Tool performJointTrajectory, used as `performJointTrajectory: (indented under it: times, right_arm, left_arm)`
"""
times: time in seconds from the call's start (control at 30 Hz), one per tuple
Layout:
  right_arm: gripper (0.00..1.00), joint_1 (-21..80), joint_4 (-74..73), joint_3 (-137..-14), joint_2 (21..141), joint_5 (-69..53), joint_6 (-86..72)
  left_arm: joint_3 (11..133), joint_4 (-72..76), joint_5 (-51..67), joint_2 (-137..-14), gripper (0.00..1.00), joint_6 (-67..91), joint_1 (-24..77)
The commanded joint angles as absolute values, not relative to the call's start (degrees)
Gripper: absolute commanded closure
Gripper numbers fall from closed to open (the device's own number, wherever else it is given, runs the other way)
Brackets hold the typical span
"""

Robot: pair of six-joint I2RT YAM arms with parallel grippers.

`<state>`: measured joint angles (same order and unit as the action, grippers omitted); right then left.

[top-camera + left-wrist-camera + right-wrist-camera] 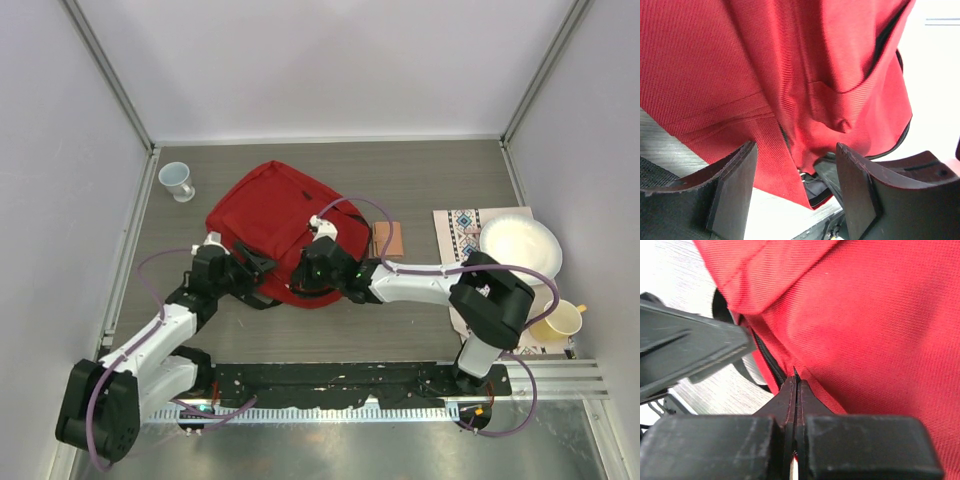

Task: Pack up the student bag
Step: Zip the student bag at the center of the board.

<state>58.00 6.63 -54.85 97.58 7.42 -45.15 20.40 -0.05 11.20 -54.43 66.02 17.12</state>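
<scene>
**Both claws at the student bag (270, 215)**

The left gripper (795, 185) is released, its fingers apart before the red fabric. The right gripper (796, 382) is clenched tight at the bag's black zipper (767, 357). The bag lies mid-table (430, 180). A white cup (178, 181) stands beyond it, far left.

Your top view is bright, even, softly shadowed; at the right wrist, the worktop (670, 265) glares white and the right gripper (795, 379) blurs.

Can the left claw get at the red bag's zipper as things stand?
Probably yes: the left claw is open, and the zipper of the student bag lies just ahead of its gap with nothing between. The right claw, shut at the bag's edge nearby, might crowd it.
</scene>
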Motion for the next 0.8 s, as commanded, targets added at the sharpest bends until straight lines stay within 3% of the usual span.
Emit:
performJointTrajectory:
  times: [0.0, 0.13, 0.5, 0.6, 0.77]
  right_arm:
    - [0.99, 58.8, 10.5, -54.1, 92.6, 9.3, -44.2]
    - [0.99, 58.9, 10.5, -54.3, 92.4, 9.1, -44.0]
    - [0.99, 60.6, 12.1, -53.3, 90.3, 8.0, -43.0]
    - [0.99, 61.2, 12.8, -52.6, 89.4, 7.4, -42.7]
    - [0.99, 61.9, 13.2, -51.9, 88.7, 7.5, -42.2]
  left_arm:
    - [19.2, 6.4, 14.3, -56.8, 0.33, 69.3, 18.6]
    - [19.0, 4.3, 12.1, -56.9, 0.34, 69.7, 19.5]
    - [23.0, 3.1, 8.4, -64.2, 0.57, 69.4, 20.9]
    - [23.6, 3.2, 8.1, -65.6, 0.64, 69.0, 21.1]
    - [24.1, 3.3, 7.7, -66.9, 0.84, 68.2, 21.1]
